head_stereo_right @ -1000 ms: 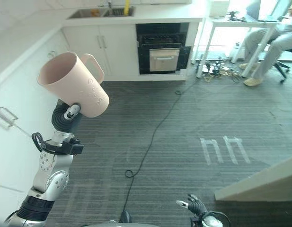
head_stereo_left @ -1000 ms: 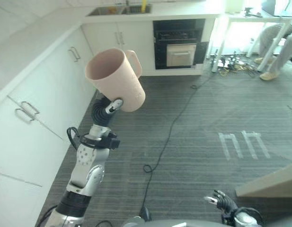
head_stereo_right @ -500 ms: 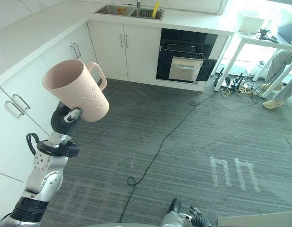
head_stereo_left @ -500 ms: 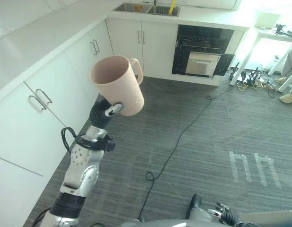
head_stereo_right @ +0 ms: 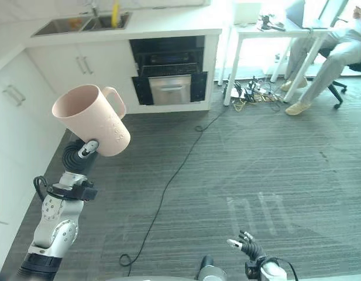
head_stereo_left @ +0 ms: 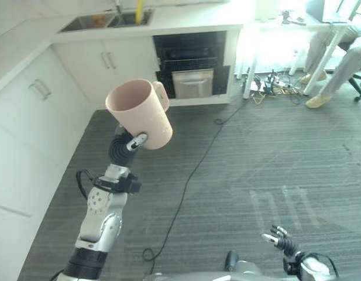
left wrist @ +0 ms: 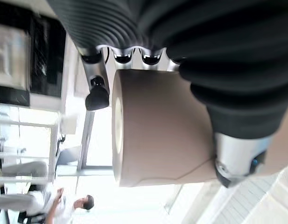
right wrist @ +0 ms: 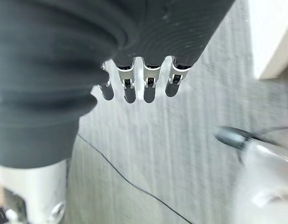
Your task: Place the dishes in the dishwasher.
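Our view has swung since a second ago: the open black dishwasher (head_stereo_left: 193,65) under the counter (head_stereo_left: 104,21) now sits more centrally ahead, so we judge the approach is lining up. The pink mug (head_stereo_left: 140,114) rides as before, tilted, well short of the dishwasher, with the left robot hand (head_stereo_left: 126,147) clamped on it. The right robot hand (head_stereo_right: 246,243) hangs low, fingers apart and empty.

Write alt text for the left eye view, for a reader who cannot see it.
The robot's left hand holds a pale pink mug raised above a grey carpeted kitchen floor, handle turned away from the camera. Beyond stand white cabinets, a sink and a dark built-in appliance. The right hand hangs open low down.
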